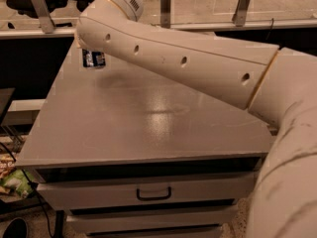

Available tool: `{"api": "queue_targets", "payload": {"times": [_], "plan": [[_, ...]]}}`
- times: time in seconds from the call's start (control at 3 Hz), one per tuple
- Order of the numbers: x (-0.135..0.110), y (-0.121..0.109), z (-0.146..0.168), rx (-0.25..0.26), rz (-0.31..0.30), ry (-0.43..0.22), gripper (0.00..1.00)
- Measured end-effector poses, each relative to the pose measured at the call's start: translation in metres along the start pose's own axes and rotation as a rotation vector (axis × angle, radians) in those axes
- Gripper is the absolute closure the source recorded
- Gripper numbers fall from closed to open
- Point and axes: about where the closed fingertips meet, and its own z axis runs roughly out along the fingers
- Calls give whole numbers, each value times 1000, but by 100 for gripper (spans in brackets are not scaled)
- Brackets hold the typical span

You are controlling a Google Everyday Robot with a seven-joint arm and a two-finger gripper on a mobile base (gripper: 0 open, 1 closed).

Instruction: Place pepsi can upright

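Note:
The pepsi can is a dark-blue can hanging just under my arm at the far left of the grey table. It is above the tabletop, and its shadow lies on the surface to its right. My gripper is right above the can and mostly hidden behind my white forearm. It is shut on the can's upper part. The top of the can is hidden, so I cannot tell its exact tilt.
My forearm crosses the back of the table from right to left. The table has drawers with a dark handle at the front. A railing with metal posts runs behind. A bag and cables lie on the floor at left.

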Motion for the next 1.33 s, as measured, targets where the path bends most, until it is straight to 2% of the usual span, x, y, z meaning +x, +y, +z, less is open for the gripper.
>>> {"api": "queue_targets", "payload": {"times": [0.67,1.33], "plan": [[-5,-17,18,88,-93,105,100],[-11,-24,31,135,-156,205,100]]}}
